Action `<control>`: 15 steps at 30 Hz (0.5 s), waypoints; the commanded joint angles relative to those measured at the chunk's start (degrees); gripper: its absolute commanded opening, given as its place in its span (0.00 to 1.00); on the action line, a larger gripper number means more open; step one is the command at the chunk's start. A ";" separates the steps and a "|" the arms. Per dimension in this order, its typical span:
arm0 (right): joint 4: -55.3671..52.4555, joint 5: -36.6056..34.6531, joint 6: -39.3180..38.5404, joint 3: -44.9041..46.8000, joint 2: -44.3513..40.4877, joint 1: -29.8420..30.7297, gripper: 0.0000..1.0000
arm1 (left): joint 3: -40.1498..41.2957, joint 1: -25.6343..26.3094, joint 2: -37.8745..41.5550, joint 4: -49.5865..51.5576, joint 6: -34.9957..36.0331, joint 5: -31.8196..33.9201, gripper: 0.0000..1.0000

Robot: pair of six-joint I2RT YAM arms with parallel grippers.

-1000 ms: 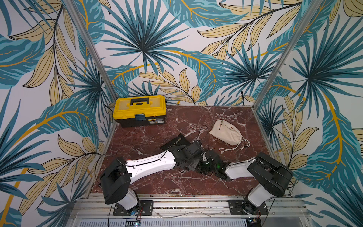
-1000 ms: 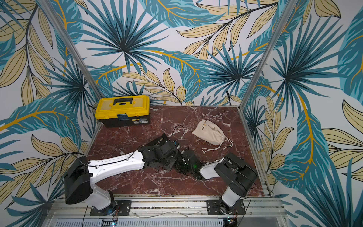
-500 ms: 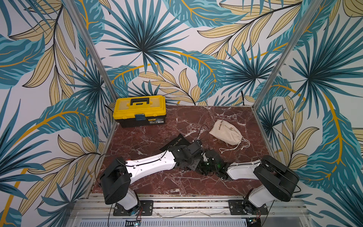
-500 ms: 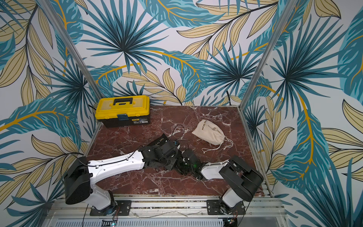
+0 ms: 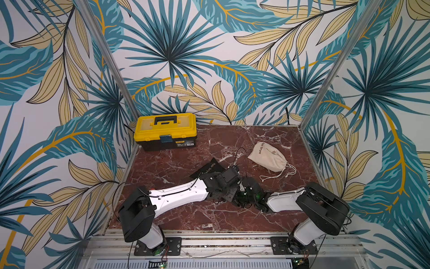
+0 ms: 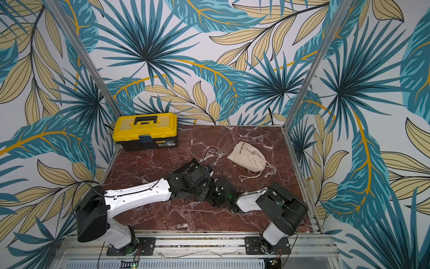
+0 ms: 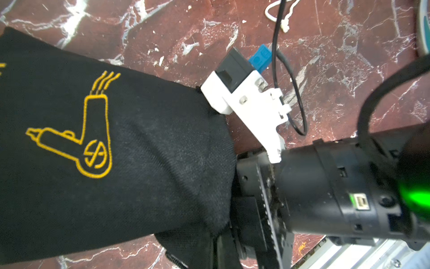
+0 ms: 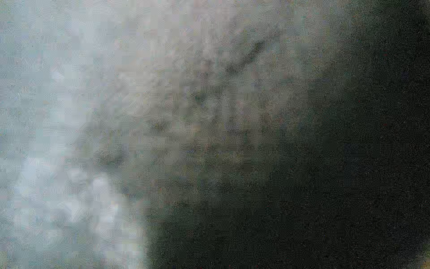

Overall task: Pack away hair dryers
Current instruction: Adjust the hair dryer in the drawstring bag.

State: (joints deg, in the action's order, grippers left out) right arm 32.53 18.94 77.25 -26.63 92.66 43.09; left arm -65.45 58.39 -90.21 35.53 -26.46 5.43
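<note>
The hair dryers are hidden in every view. A black drawstring bag (image 7: 116, 151) with a yellow dryer emblem lies bulging at mid-table, partly under my left wrist in both top views (image 5: 207, 168) (image 6: 189, 167). My left gripper (image 7: 216, 256) is shut on the fabric at the bag's mouth. My right arm's wrist (image 7: 325, 181) reaches into that mouth, so its fingers are hidden inside. The right wrist view shows only dark, blurred fabric.
A filled beige drawstring bag (image 5: 267, 158) (image 6: 249, 157) lies at the right, its cords trailing toward the front. A closed yellow toolbox (image 5: 166, 130) (image 6: 145, 131) stands at the back left corner. Patterned walls close in the red marble table (image 5: 186, 216) on three sides.
My right arm's elbow swung slightly outward and came back. Both wrists stayed together at the black bag's mouth, and the left gripper kept its hold.
</note>
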 commanded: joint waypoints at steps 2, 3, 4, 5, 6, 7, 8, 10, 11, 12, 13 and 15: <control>1.65 -0.40 0.52 -1.34 1.63 0.37 0.32 | 1.22 0.00 1.63 -1.78 -0.44 -1.21 0.00; 1.49 -0.31 0.44 -1.73 1.92 0.50 0.32 | 1.14 0.05 1.58 -1.78 -0.37 -1.32 0.00; 1.43 -0.28 0.43 -2.00 2.21 0.50 0.32 | 1.12 -0.01 1.51 -1.71 -0.47 -1.39 0.00; 1.43 -0.31 0.46 -2.18 2.51 0.59 0.31 | 1.03 0.04 1.53 -1.86 -0.42 -1.39 0.00; 1.41 -0.31 0.45 -2.28 2.74 0.68 0.30 | 1.03 0.01 1.59 -1.83 -0.43 -1.41 0.00; 1.48 -0.35 0.36 -2.22 2.86 0.72 0.30 | 1.11 0.02 1.62 -1.87 -0.44 -1.30 0.00; 1.42 -0.44 0.50 -2.12 3.03 0.77 0.30 | 1.11 0.05 1.77 -1.87 -0.37 -1.15 0.00; 1.77 -0.74 0.75 -1.81 3.22 0.85 0.29 | 1.20 0.04 1.88 -2.10 -0.43 -1.08 0.00; 2.27 -1.12 1.14 -1.60 3.30 0.85 0.25 | 1.20 0.06 1.88 -2.28 -0.48 -1.17 0.00; 2.98 -1.39 1.55 -1.43 3.38 0.85 0.21 | 1.20 0.06 1.81 -2.22 -0.52 -1.30 0.00; 4.05 -1.56 2.11 -1.32 3.47 0.86 0.19 | 1.20 0.00 1.69 -2.30 -0.61 -1.45 0.00; 5.07 -1.59 2.67 -1.70 3.42 0.93 0.16 | 1.54 0.05 1.60 -2.31 -0.81 -1.74 0.00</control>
State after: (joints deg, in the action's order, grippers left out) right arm 34.63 18.44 78.74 -28.10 95.29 43.57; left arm -65.14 58.08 -90.21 35.33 -26.61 5.52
